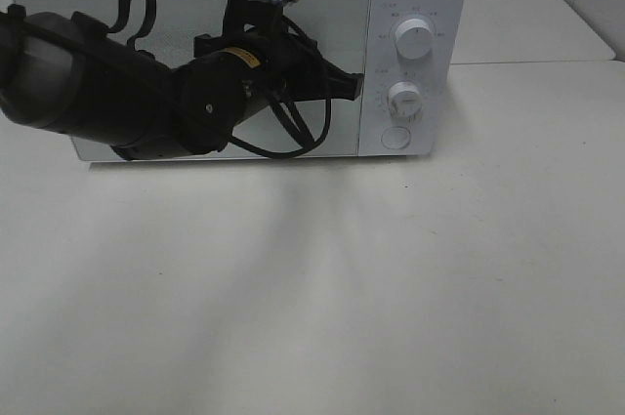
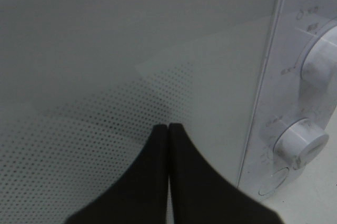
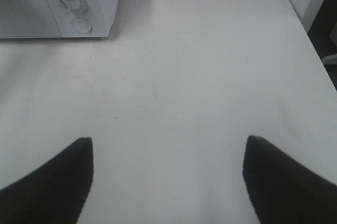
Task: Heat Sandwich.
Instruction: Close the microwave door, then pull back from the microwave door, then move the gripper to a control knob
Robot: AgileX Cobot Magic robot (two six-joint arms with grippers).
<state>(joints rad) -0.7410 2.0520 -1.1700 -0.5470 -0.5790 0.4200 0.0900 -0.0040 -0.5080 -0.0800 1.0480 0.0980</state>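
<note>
Left gripper (image 2: 168, 127) is pinched shut right at the closed microwave door (image 2: 105, 66), right gripper (image 3: 168, 138) hangs wide open, sandwich isn't visible (presumably inside), so I'd approach the lower knob (image 2: 301, 142) squarely and twist gently.

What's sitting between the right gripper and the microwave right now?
Nothing: only bare white table lies between the right gripper and the microwave, as the right wrist view shows.

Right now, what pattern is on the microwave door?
Tiny dots cover the microwave door, clearest in the left wrist view.
</note>
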